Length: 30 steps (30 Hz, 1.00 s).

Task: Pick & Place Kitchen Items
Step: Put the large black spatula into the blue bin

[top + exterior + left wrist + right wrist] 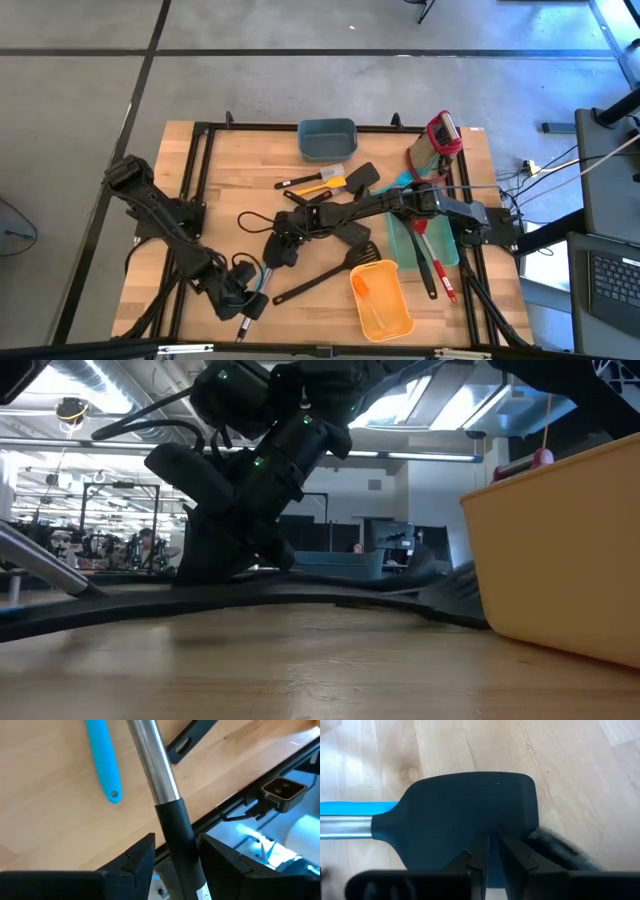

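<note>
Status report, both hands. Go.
Left hand open around steel-and-black handle at table's front edge. Right hand shut over black spatula head, mid-table. Utensils scattered around.

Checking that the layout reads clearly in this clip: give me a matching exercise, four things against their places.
Things:
1. blue-grey bin
2. orange bin
3. left end effector
4. right end effector

Places:
A. over a black spatula head, middle of the table
B. front edge, right of centre
C. back edge, centre
D. front left, fingers either side of a steel-and-black handle

Pairs: 1-C, 2-B, 3-D, 4-A
</note>
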Tool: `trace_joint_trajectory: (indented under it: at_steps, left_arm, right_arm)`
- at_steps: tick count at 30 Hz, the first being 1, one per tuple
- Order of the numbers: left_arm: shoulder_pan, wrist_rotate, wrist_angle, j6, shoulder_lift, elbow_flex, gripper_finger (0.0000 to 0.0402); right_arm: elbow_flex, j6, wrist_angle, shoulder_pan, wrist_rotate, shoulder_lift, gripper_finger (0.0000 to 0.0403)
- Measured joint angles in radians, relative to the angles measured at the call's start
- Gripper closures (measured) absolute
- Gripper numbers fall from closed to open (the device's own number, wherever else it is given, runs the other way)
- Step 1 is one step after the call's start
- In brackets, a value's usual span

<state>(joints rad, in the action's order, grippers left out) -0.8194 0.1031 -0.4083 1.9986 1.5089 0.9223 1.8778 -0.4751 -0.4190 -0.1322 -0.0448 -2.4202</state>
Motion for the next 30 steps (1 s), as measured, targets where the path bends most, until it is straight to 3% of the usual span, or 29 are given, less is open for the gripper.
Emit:
trace_joint_trajectory:
  at_steps: [5,11,13,18,23,25,30]
  left_arm:
    - [-0.052,0.079,0.159,0.104,0.0,-0.089,0.0239]
    - [-0.115,0.364,0.43,0.2,0.0,-0.208,0.0239]
    - [-0.12,0.408,0.489,0.205,0.0,-0.227,0.0243]
    - [-0.121,0.403,0.532,0.212,0.0,-0.235,0.0271]
    - [-0.121,0.38,0.563,0.264,0.001,-0.236,0.0339]
    - [-0.122,0.364,0.555,0.266,0.003,-0.239,0.0343]
    - [-0.138,0.342,0.568,0.238,0.003,-0.239,0.0343]
  right_arm:
    - [0.0,0.0,-0.001,0.0,0.0,0.0,0.0359]
    - [-0.001,0.0,-0.001,0.0,0.0,0.0,0.0359]
    - [-0.001,0.0,-0.002,0.0,0.0,0.0,0.0359]
    - [-0.001,0.0,-0.007,0.0,0.0,0.0,0.0359]
    - [-0.001,0.011,-0.024,0.0,0.0,0.0,0.0359]
    - [-0.001,0.009,-0.028,0.0,-0.005,0.001,0.0359]
    - [-0.004,-0.047,-0.041,0.016,-0.151,0.013,0.0359]
